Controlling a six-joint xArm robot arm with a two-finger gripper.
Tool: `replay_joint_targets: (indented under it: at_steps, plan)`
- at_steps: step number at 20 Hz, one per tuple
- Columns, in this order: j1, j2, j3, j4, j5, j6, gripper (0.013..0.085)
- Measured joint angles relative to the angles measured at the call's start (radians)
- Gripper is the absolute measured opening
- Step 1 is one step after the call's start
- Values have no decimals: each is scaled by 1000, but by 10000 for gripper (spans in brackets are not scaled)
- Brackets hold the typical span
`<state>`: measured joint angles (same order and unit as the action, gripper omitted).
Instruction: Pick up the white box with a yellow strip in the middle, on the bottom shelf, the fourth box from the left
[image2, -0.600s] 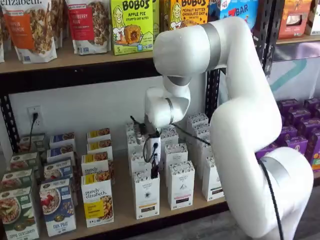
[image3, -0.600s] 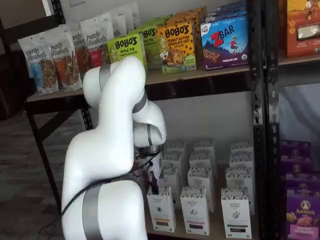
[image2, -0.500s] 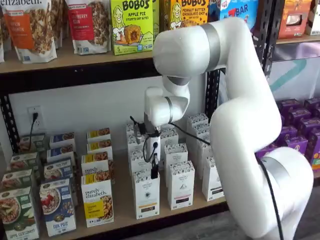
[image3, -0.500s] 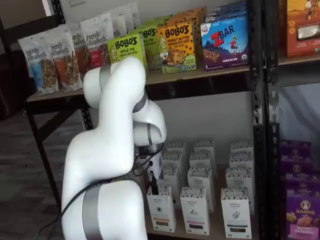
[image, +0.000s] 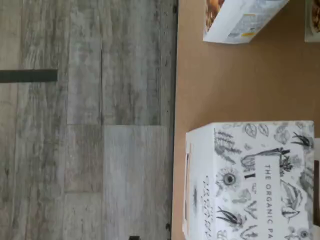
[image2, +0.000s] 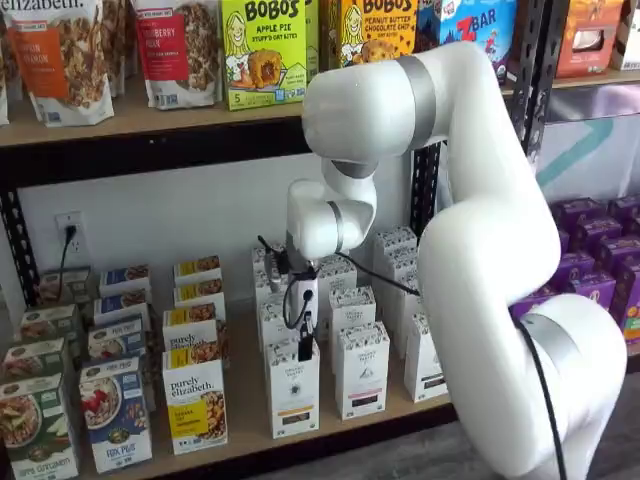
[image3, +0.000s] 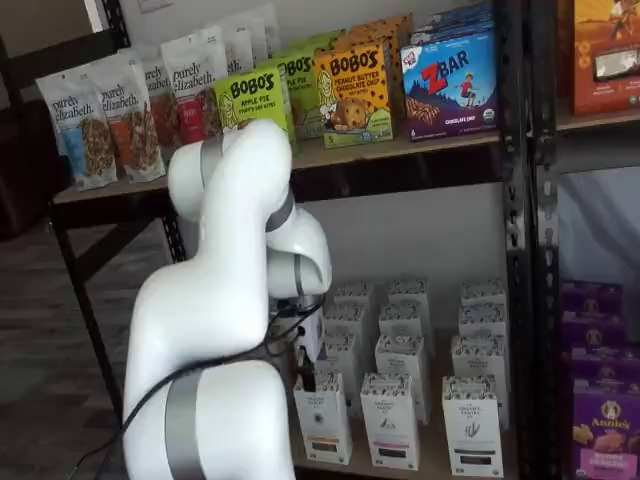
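The white box stands at the front of its column on the bottom shelf, with a speckled top band and a tan strip low on its face. It also shows in a shelf view. In the wrist view its patterned top lies close below the camera, at the shelf's front edge. My gripper hangs just above the box's top, and only dark fingers show, side-on, with no gap to read. In a shelf view the gripper sits right over the same box, half hidden by the arm.
Like white cartons with a darker strip stand to the right, and more rows stand behind. A purely elizabeth box with a yellow label stands to the left, and its corner shows in the wrist view. Bare shelf board lies between the two.
The wrist and gripper have shifted slightly to the left above the white box. The boxes have not moved.
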<state>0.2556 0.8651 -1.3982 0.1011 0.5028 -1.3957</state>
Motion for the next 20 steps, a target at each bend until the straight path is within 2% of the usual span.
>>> replay_joint_targets:
  at_steps: [6,12,20]
  plan:
    - [-13,42,-56,9,17,-20,850]
    - [-16,87,-117,-10,56,-6,850]
    - [-16,151,-184,-40,68,20,850]
